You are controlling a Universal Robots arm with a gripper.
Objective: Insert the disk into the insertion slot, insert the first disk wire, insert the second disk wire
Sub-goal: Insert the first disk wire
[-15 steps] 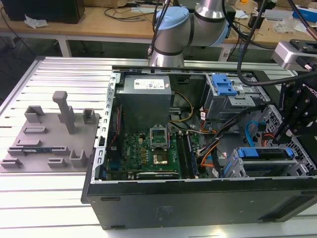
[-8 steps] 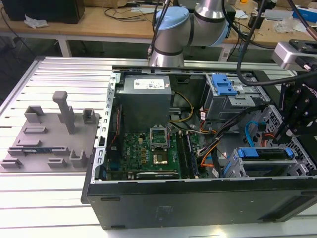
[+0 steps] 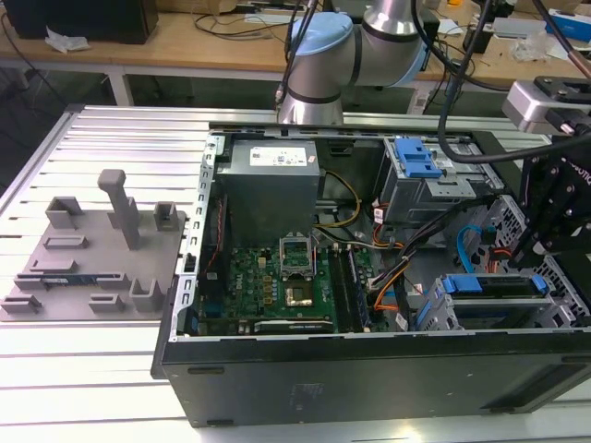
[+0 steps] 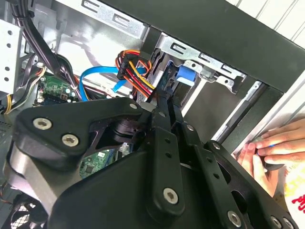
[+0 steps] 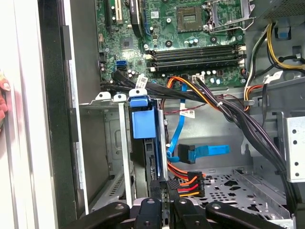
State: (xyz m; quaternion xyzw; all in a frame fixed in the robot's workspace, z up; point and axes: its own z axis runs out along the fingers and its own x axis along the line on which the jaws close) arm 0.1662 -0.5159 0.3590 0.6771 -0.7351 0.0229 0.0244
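Blue-framed silver hard disk (image 5: 143, 125) sits edge-on in the grey perforated metal insertion slot (image 5: 108, 143), while the black gripper (image 5: 164, 189), clamped on a black connector (image 5: 177, 183) of orange-red-yellow wires, could jam it if misaligned with the port.

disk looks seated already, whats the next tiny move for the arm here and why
Probably a short, slow push of the end effector toward the disk, which already sits in the insertion slot. The black plug of the red, orange and yellow wire lies right at its tip, by the disk's end, so seating it seems due; the blue wire hangs loose nearby.
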